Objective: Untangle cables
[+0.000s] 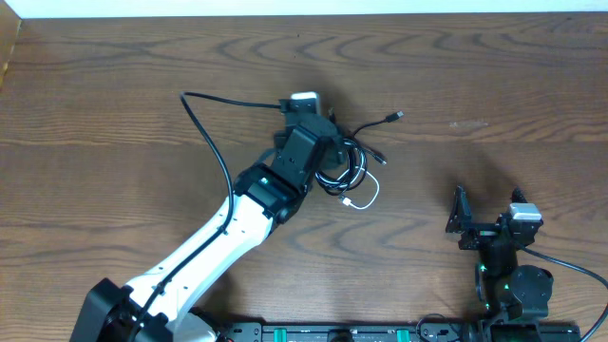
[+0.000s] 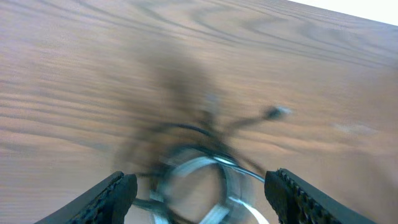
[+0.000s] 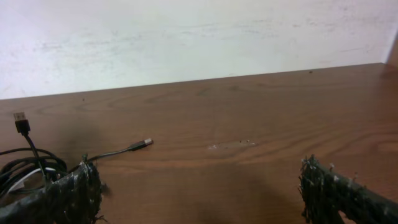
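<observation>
The cables [image 1: 350,167] lie in a tangled bundle near the table's middle. Two black cords loop together there, and a thin white one [image 1: 368,198] curls out at the front. A plug end [image 1: 395,116] sticks out to the right. My left gripper [image 1: 323,142] hangs right over the bundle. In the left wrist view, which is blurred, its fingers [image 2: 115,194] stand wide apart with the coiled cables [image 2: 199,171] between them, untouched. My right gripper [image 3: 199,193] is open with nothing between its fingers, to the right of the bundle [image 3: 25,165].
Bare brown wooden table [image 1: 494,85] surrounds the bundle. The right arm [image 1: 508,256] sits low at the front right. A pale wall [image 3: 186,37] runs behind the table's far edge.
</observation>
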Motion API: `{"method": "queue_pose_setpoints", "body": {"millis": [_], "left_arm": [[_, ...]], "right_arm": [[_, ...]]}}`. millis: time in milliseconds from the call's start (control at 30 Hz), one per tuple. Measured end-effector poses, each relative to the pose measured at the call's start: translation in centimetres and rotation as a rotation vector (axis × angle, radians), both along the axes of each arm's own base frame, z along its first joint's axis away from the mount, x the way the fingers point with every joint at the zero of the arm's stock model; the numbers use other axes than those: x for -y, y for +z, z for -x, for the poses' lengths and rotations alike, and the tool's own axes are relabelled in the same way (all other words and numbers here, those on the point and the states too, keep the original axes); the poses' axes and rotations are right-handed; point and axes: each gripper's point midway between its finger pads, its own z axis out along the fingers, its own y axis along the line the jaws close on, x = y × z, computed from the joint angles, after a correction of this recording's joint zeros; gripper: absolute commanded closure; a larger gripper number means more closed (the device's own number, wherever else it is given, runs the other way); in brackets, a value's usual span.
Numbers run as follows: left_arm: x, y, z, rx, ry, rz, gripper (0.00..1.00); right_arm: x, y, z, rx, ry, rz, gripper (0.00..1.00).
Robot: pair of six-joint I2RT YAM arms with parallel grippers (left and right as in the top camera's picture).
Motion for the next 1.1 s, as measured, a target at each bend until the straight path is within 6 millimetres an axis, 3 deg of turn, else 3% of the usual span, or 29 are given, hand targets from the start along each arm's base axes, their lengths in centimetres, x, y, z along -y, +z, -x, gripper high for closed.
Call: {"method": "queue_pose_setpoints", "body": {"millis": [133,300,433,733,867,967,1100], "left_arm": [[-3.0,-1.4,-1.4,0.011,0.09,-0.127,0.27],[-4.8,-4.8,-2.3,-0.047,0.094,-0.254,0.25],[-4.3,-7.4,-2.2,-0.113,-0.027,-0.302,0.09],[-1.9,-11.9,-0.8,-0.237,-0.241,-0.287,0.08],[-1.4,-14.5,0.1,-0.308,-0.29,-0.282,0.24],[-1.1,-15.1,0.6,-0.332,-0.315,-0.274,0.51],[-0.8,-15.1,0.8,-0.346,-0.31,-0.244,0.75]], "right_arm": [[0.0,0.0,0.0,0.0,0.0,0.0,0.01],[0.0,0.0,0.0,0.0,0.0,0.0,0.01],[0.0,0.0,0.0,0.0,0.0,0.0,0.01],[0.0,0.0,0.0,0.0,0.0,0.0,0.01],[0.0,0.0,0.0,0.0,0.0,0.0,0.01],[0.0,0.0,0.0,0.0,0.0,0.0,0.01],[0.0,0.0,0.0,0.0,0.0,0.0,0.01]]}}
